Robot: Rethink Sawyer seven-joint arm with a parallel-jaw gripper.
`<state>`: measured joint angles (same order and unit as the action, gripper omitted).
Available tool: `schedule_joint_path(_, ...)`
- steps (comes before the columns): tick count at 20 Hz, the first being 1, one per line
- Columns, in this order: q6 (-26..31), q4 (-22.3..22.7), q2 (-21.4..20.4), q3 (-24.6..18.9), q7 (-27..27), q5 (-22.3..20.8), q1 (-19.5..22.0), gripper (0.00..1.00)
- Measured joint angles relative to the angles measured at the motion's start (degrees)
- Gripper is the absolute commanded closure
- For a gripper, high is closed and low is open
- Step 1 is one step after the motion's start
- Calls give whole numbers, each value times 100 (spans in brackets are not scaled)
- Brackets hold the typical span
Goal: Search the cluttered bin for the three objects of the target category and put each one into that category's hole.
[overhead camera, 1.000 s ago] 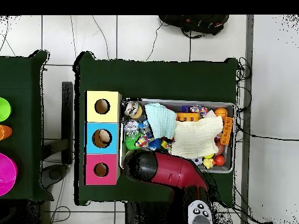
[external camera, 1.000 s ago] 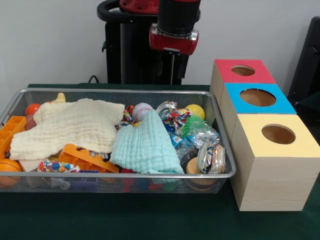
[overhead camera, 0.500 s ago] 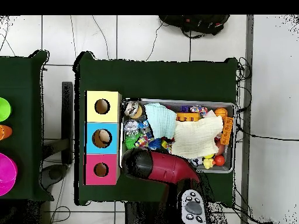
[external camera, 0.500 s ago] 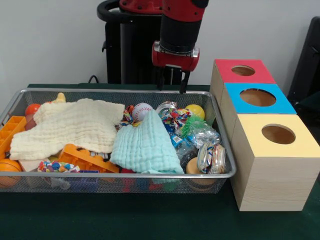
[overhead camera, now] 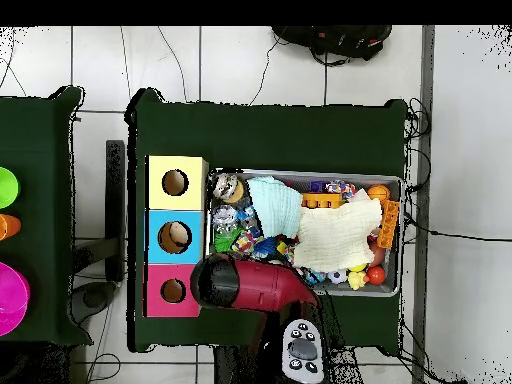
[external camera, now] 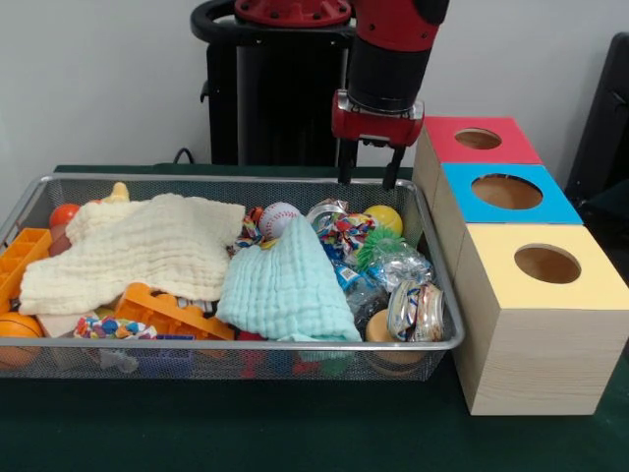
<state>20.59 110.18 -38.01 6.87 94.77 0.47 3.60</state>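
My gripper (external camera: 368, 176) hangs open and empty over the far right corner of the wire bin (external camera: 226, 179), just above a yellow ball (external camera: 385, 217). A baseball (external camera: 279, 218), a colourful rope toy (external camera: 339, 231), a green spiky toy (external camera: 371, 246) and shiny foil packets (external camera: 403, 264) lie nearby. A cream cloth (external camera: 138, 246) and a mint cloth (external camera: 285, 285) hide much of the contents. Three boxes stand to the right, each with a hole: red (external camera: 479, 139), blue (external camera: 506, 191), yellow (external camera: 547, 264). In the overhead view the red arm (overhead camera: 250, 283) hides the gripper.
Orange blocks (external camera: 167, 313), an orange ball (external camera: 15, 329) and a striped tin (external camera: 418, 312) lie along the bin's front and left. From overhead, the bin (overhead camera: 400, 230) sits beside the boxes (overhead camera: 175, 237). Bright bowls (overhead camera: 8, 295) stand on a separate table.
The arm has swung sideways toward the boxes and come lower, from above the bin's far middle to its far right corner. The bin's contents have not moved.
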Motion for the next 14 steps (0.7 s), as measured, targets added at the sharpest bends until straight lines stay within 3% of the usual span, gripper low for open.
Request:
schedule_joint_path(8,-674,8,212,-60,1,165,238,0)
schedule_joint_path(14,-727,-3,438,-146,1,496,415,0)
